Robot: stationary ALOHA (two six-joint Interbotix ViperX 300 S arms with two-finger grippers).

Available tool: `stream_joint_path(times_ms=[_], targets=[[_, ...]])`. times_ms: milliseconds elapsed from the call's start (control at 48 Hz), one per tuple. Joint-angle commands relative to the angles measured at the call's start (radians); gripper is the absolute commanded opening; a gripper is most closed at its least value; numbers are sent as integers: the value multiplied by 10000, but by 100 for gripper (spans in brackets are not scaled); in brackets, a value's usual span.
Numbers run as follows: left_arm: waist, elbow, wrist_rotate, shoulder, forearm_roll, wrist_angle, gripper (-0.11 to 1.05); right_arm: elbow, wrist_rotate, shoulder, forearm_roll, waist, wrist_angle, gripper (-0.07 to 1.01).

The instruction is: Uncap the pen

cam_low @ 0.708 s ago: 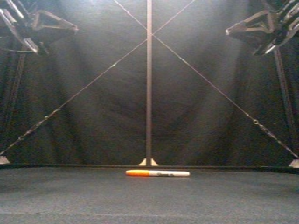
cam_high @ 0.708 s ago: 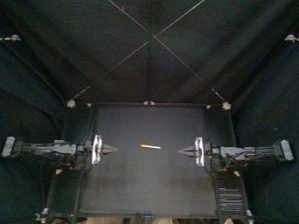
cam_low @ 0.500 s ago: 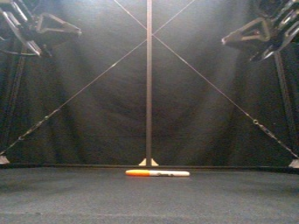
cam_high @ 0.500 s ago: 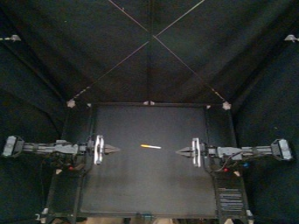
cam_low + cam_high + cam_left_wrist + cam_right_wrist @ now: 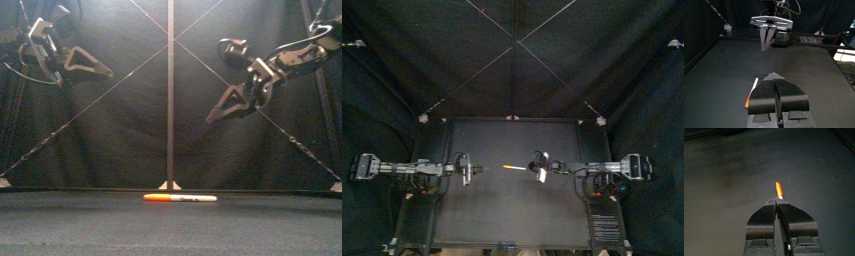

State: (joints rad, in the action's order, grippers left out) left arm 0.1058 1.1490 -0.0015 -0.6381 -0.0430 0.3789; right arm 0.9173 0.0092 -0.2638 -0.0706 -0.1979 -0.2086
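An orange and white marker pen (image 5: 512, 167) lies flat on the black table near its middle; in the front view the pen (image 5: 181, 198) shows its orange end to the left. My left gripper (image 5: 473, 171) hangs well above the table to the pen's left, jaws shut and empty (image 5: 108, 70). From the right, my right gripper (image 5: 539, 170) tilts down toward the pen, shut and still high above it (image 5: 211, 119). The pen (image 5: 779, 189) appears just beyond the tips of the right gripper (image 5: 777, 201). It also lies beside the left gripper (image 5: 773, 76) as an orange streak, the pen (image 5: 750, 93).
The table (image 5: 489, 215) carries nothing besides the pen. In the left wrist view the right gripper (image 5: 767, 39) hangs opposite, pointing down.
Both arms have reached inward toward the pen. The right gripper has come furthest, dropping and tilting downward; the left has moved slightly inward. The pen has not moved.
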Motion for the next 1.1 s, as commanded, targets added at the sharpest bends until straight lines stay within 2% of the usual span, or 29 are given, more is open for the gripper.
stream_joint_path(times_ms=[21,125,229,375,562,750,812,896,1104], targets=[[15,-307,-15,368,-261,138,2,-675,0,721,15,-184,138,24],[-31,-307,0,706,-491,169,6,-997,0,1411,-31,-215,245,43],[-15,-337,15,1043,-552,184,15,-1273,15,2040,-46,-230,430,64],[-31,-414,0,1350,-552,169,30,-1519,15,2638,-107,-276,752,81],[-31,-537,0,1672,-552,169,50,-1779,0,3145,-77,-491,1411,82],[-31,-690,31,1979,-537,169,72,-2040,0,3482,-31,-629,1795,82],[-46,-736,15,2071,-552,184,78,-2117,0,3620,15,-629,1933,82],[-46,-813,46,2178,-552,184,86,-2209,15,3835,0,-675,2224,82],[-15,-936,46,2240,-537,169,92,-2500,15,4418,-77,-690,2961,79]])
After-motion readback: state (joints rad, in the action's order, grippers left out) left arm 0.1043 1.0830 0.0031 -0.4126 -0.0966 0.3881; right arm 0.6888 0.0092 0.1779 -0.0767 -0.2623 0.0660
